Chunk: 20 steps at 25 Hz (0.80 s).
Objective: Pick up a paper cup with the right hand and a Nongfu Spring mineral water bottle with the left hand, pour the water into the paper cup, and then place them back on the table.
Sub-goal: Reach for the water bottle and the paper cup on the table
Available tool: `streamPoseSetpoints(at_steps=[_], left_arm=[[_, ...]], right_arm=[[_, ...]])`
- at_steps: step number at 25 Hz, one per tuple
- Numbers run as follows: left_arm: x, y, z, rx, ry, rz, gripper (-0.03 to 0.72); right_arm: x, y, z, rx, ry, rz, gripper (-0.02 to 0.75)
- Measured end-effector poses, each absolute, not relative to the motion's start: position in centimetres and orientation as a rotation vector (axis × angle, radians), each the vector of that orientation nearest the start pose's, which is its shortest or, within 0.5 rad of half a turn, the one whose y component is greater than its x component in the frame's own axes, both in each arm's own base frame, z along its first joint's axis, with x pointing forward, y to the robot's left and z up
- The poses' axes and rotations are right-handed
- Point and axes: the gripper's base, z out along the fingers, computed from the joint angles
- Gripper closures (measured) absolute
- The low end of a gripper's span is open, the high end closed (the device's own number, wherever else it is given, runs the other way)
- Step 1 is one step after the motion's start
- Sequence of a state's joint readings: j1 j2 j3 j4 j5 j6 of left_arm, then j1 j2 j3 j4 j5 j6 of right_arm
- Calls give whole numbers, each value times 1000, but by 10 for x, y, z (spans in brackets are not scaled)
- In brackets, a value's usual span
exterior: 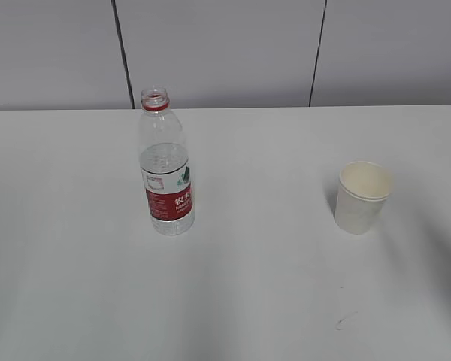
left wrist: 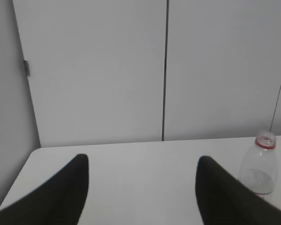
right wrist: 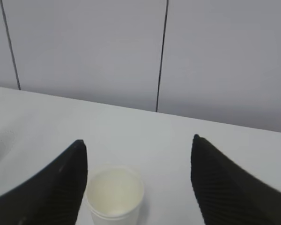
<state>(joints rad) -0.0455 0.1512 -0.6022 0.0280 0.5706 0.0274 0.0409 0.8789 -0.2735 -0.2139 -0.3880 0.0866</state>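
Observation:
The capless Nongfu Spring bottle (exterior: 165,165) stands upright on the white table (exterior: 255,286), left of centre, with clear water (exterior: 164,159) filling it to below the shoulder. The white paper cup (exterior: 361,197) stands upright on the right. Neither arm shows in the exterior view. In the left wrist view my left gripper (left wrist: 143,161) is open and empty; the bottle (left wrist: 258,164) stands ahead to its right. In the right wrist view my right gripper (right wrist: 138,145) is open above the table; the cup (right wrist: 114,193) stands ahead of and below the jaws, untouched.
A grey panelled wall (exterior: 225,53) runs behind the table's far edge. The table's left edge shows in the left wrist view (left wrist: 18,180). A faint mark (exterior: 344,322) lies on the table near the front right.

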Motion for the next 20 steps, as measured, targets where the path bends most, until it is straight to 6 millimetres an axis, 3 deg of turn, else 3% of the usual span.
streamPoseSetpoints(at_steps=[6,11,15,20], left_arm=[[85,-7,346,132,1632,5,260],[121,-7,317,119,1674,11,260],[128,-6,290,-25,1696,-90,263],[127,-4,278,-58,1700,-96,288]], right_arm=[[181,20,205,-149,1689,137,226],[182,18,169,-60,1725,183,226],[184,19,139,-53,1846,200,226],[184,22,112,-85,1985,230,226]])
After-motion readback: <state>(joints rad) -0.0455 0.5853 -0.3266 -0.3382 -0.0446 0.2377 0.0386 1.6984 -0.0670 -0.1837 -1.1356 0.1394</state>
